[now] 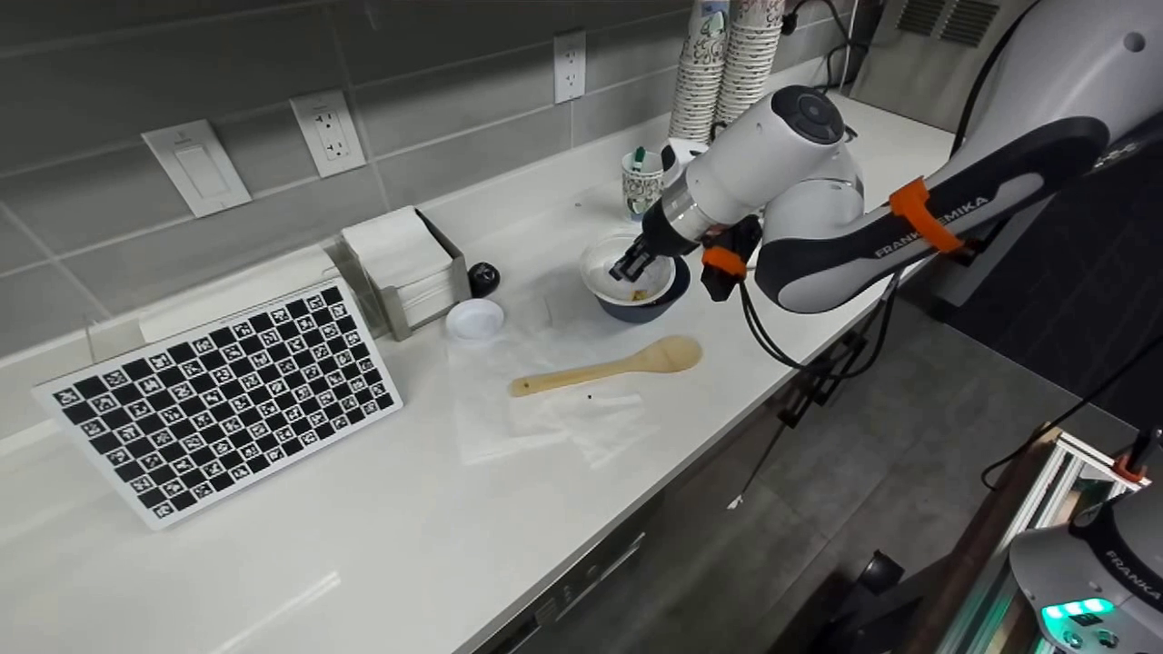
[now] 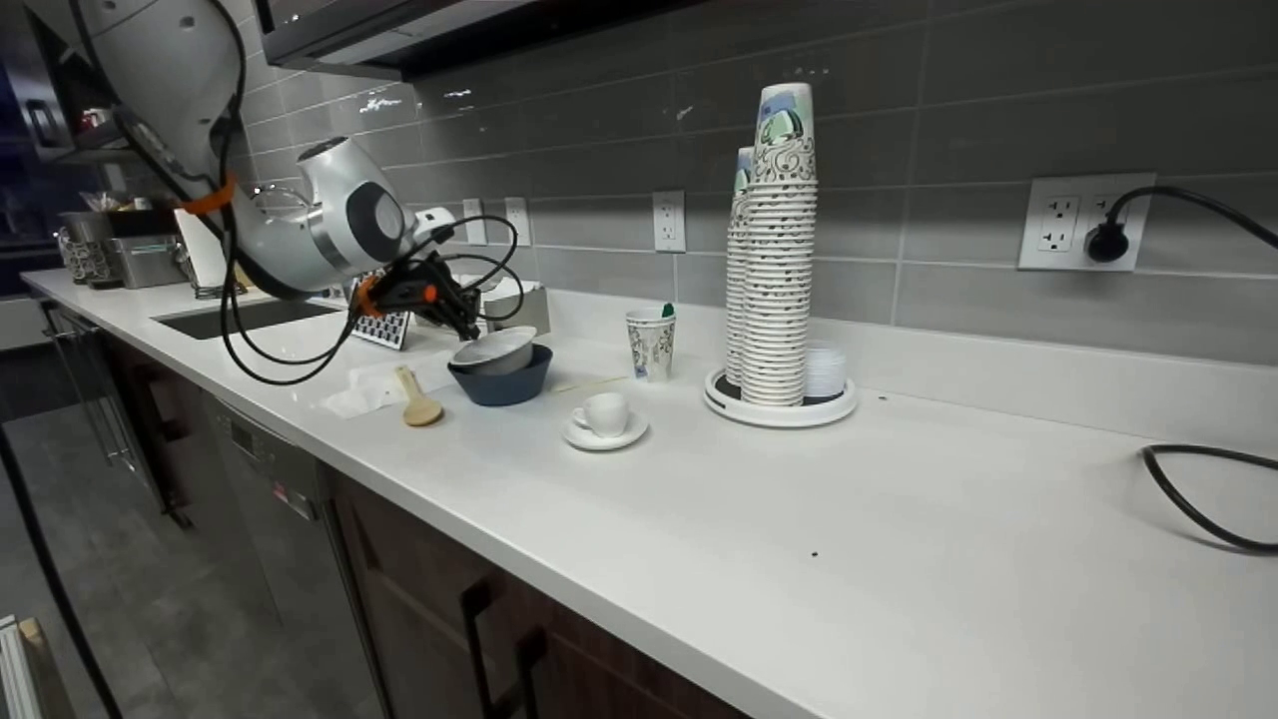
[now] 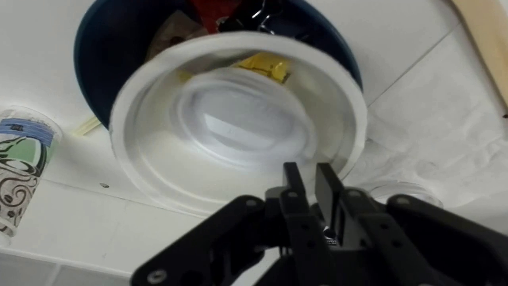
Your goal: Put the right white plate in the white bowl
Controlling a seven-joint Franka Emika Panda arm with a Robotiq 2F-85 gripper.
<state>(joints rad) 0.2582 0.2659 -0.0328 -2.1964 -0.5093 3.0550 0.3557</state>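
One small, round white plate (image 3: 242, 117), shiny, inside the white bowl (image 3: 166, 171), jaws narrowly apart, empty

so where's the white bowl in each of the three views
In an exterior view: the white bowl is just above centre, directly above the wooden spoon.
In an exterior view: the white bowl is left of centre near mid-height, up and right of the wooden spoon.
In the wrist view: the white bowl fills the middle; the wooden spoon is cut off at upper right.
Shared landmark: the wooden spoon.
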